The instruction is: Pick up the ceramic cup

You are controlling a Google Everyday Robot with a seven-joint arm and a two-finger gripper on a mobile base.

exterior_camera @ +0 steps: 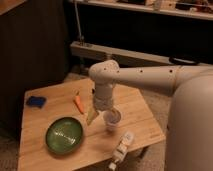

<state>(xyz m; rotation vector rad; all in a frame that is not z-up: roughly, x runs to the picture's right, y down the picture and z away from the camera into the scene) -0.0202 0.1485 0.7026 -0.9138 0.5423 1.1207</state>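
Note:
The ceramic cup (111,120) is small, plain and white. It stands upright on the wooden table (140,112), right of the green bowl (64,135). My gripper (104,112) hangs at the end of the white arm, directly over the cup's left rim and very close to it. The arm hides part of the cup's far side. A pale yellowish piece (91,116) shows just left of the cup, below the wrist; I cannot tell what it is.
An orange carrot-like object (79,103) lies left of the arm. A blue object (36,101) sits at the table's far left. A white labelled bottle (121,149) lies near the front edge. A dark shelf unit stands behind the table.

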